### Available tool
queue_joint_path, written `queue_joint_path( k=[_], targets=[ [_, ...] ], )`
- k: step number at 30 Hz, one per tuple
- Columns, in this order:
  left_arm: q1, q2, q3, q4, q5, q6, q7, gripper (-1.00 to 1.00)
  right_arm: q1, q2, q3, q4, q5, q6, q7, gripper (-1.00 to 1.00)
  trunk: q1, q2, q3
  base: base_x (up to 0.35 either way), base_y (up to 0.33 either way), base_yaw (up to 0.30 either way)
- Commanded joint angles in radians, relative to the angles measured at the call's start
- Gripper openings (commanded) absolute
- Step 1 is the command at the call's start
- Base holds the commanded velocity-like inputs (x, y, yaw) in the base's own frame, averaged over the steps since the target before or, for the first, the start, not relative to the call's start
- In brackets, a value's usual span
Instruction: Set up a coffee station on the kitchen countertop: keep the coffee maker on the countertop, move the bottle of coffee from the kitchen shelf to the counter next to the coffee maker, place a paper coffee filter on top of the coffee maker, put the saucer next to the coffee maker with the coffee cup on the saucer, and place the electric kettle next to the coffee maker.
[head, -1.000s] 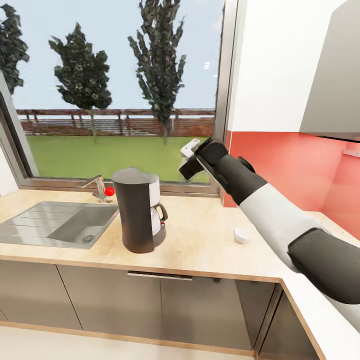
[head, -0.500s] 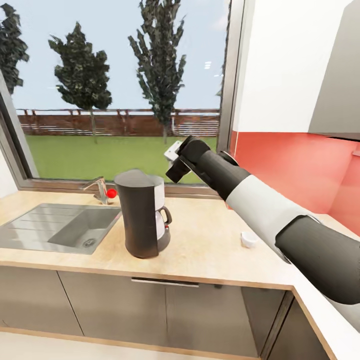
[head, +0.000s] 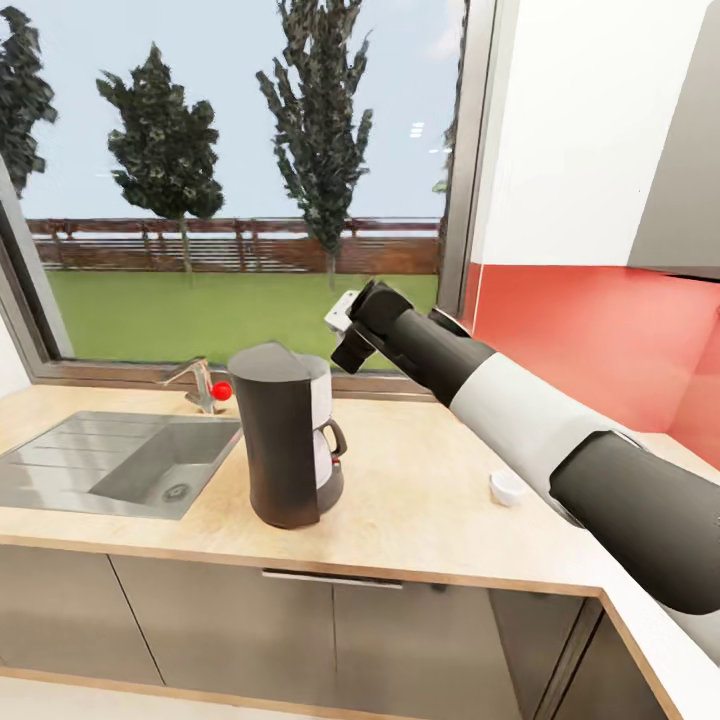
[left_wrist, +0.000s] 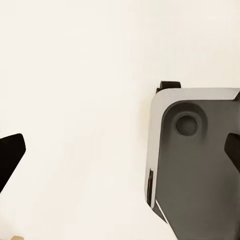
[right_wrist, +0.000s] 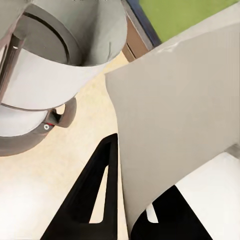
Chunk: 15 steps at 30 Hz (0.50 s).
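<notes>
Up by the window, the right gripper (head: 345, 330) is closed on the paper coffee filter (right_wrist: 180, 125), a pale sheet pinched between its dark fingers (right_wrist: 92, 200) and held in the air just beside and a little above the top of the coffee maker (head: 287, 440). From the right wrist view the machine's rounded grey top and its carafe handle sit close under the filter, though paper and lid are not yet touching. The left gripper (left_wrist: 120, 150) shows two dark fingertips far apart with nothing between them, so it looks spread and empty, pointed at a pale surface and a grey moulded part.

As for progress, I'd judge the coffee maker is already where it belongs on the countertop (head: 430, 500), and the filter is about to be laid on it. A small white cup-like thing (head: 506, 487) stands on the worktop well to the right of the machine; whether a saucer is under it I cannot tell. Bottle and kettle remain to be fetched.

The sink (head: 60, 470) basin to the left looks bare, and the carafe's contents are too small to make out.
</notes>
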<state>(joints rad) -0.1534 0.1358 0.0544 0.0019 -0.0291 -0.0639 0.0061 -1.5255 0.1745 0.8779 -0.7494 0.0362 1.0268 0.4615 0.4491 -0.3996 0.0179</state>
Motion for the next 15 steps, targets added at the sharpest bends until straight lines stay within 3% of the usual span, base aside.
queue_joint_path(
  k=[1, 9, 15],
  targets=[
    [0.000, -0.001, 0.005, 0.002, -0.003, -0.004, 0.001, 1.00, -0.001, 0.000, 0.010, 0.001, -0.001, 0.004, 0.002, -1.00, 0.001, 0.000, 0.000, 0.214, 0.063, 0.000],
    [0.000, 0.000, 0.007, 0.001, -0.003, -0.004, -0.003, 1.00, -0.001, 0.000, 0.016, 0.049, -0.001, 0.004, 0.002, -1.00, 0.001, 0.000, 0.000, 0.030, 0.012, 0.000],
    [0.000, -0.002, 0.006, 0.001, -0.003, -0.004, 0.001, 1.00, -0.001, 0.000, 0.017, 0.046, 0.000, 0.004, 0.002, -1.00, 0.001, 0.000, 0.000, 0.182, 0.154, 0.000]
  ],
)
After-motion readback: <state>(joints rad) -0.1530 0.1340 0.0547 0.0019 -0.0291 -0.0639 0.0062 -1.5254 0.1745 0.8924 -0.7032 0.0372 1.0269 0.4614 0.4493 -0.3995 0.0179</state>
